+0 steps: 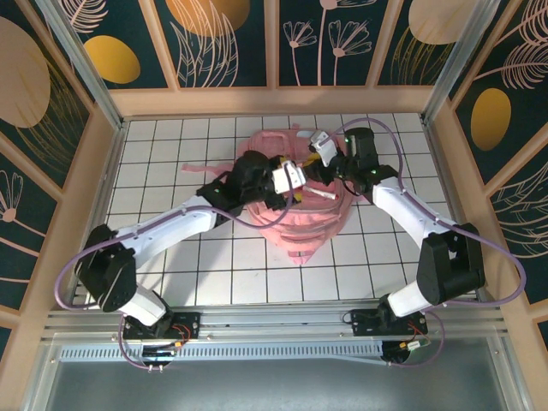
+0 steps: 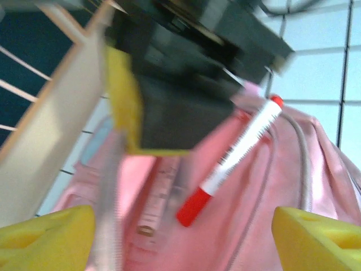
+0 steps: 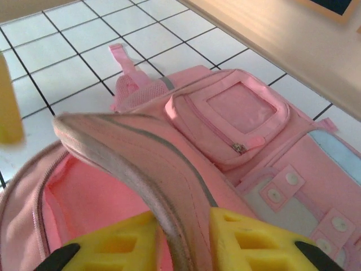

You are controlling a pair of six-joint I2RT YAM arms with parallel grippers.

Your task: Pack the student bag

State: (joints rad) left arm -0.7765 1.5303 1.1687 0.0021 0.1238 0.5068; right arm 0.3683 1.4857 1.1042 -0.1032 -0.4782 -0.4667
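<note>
White tiled desk (image 1: 171, 257) is carrying student bag (image 1: 300, 227) mid-frame in top view, main compartment gaping. Step, prob.: loading stationery. Right claw (image 3: 183, 226) is pinching bag's mouth edge, narrow. Left claw (image 2: 180, 217) is hanging wide over red-capped marker (image 2: 242, 144), which is lying in the mouth. Next move is calling for another item.

The white table (image 1: 214, 282) has dark lines making squares. A light wood edge (image 3: 271, 34) runs beyond the right gripper (image 3: 183, 243). Dark blue walls (image 1: 141, 26) show gold circles and pale leaves.
</note>
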